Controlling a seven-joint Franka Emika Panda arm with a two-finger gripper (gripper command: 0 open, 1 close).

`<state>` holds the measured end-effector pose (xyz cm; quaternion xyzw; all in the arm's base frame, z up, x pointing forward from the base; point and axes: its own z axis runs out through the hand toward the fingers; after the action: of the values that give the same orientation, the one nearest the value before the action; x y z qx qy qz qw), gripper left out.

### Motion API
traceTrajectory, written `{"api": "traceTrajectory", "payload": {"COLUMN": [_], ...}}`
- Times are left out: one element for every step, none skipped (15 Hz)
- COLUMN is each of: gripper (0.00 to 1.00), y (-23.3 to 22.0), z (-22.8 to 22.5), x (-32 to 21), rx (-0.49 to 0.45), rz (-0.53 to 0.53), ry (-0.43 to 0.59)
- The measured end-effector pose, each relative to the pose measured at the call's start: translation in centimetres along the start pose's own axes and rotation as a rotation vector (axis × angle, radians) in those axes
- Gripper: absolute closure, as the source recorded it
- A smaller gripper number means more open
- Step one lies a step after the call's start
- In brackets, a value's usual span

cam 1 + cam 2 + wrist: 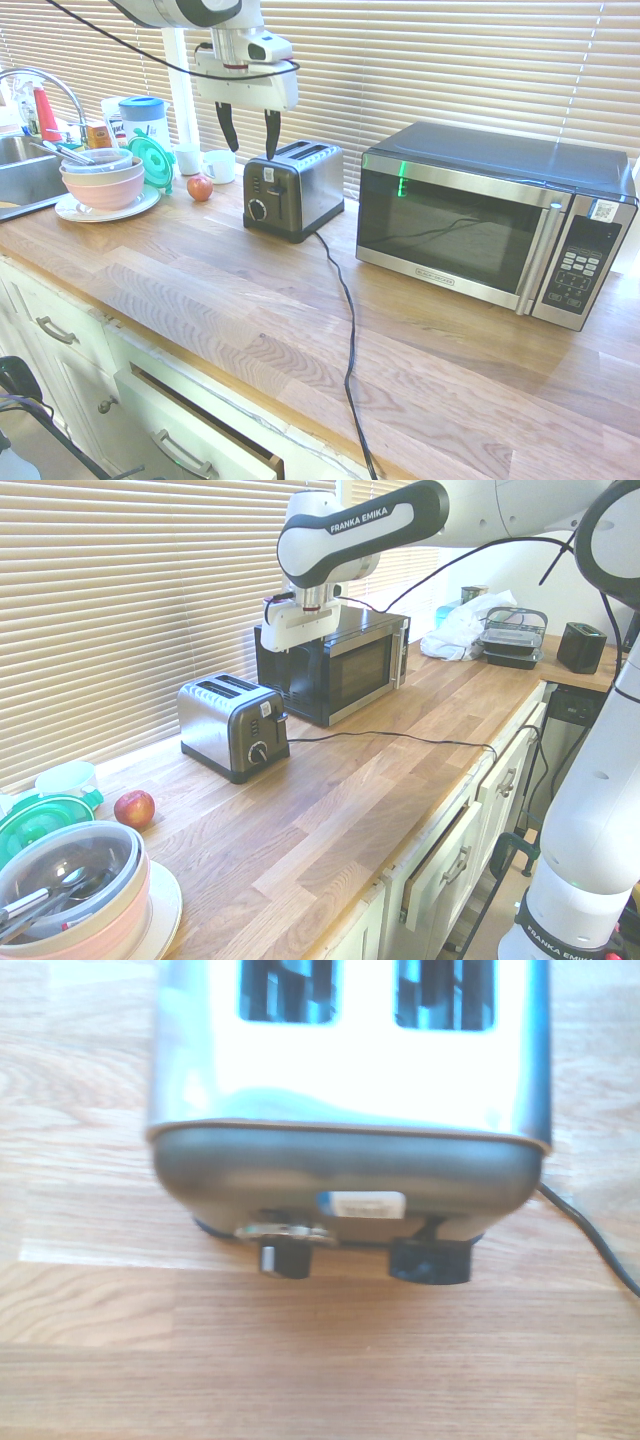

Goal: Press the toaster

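The tool (249, 128) hangs above the toaster (296, 189), fingers spread wide and empty, pointing straight down at the wooden table (200, 290).

The toaster (293, 190) stands upright on the wooden counter, just left of the microwave (495, 225) and apart from it; brushed steel sides, black ends and base; two empty slots on top; round dial, white label and lever on its front; black cord trailing across the wood.
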<state>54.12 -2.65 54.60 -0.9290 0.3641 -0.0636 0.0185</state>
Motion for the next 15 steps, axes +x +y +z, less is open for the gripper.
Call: {"api": "traceTrajectory", "payload": {"gripper": [1.00,1.00,1.00,1.00,1.00,1.00,1.00,1.00,1.00,1.00,1.00,1.00,1.00,1.00,1.00], "y": [-0.2,-0.2,-0.2,-0.3,-0.3,-0.3,-0.4,-0.4,-0.4,-0.5,-0.5,-0.6,-0.6,-0.6,-0.7], "z": [0.2,0.6,1.1,1.6,2.2,2.6,3.0,3.0,3.0,2.8,2.7,2.6,2.5,2.5,2.6], "x": [0.0,0.2,0.3,0.5,0.8,1.0,1.2,1.2,1.3,1.3,1.3,1.4,1.4,1.3,1.3], "rx": [-0.002,-0.005,-0.009,-0.012,-0.015,-0.015,-0.016,-0.016,-0.014,-0.011,-0.009,-0.007,-0.007,-0.007,-0.007], "rz": [-0.001,0.000,0.001,0.003,0.006,0.008,0.008,0.007,0.006,0.006,0.005,0.004,0.003,0.001,0.000], "ry": [-0.003,-0.007,-0.012,-0.017,-0.019,-0.020,-0.022,-0.021,-0.018,-0.016,-0.013,-0.011,-0.010,-0.010,-0.010]}}
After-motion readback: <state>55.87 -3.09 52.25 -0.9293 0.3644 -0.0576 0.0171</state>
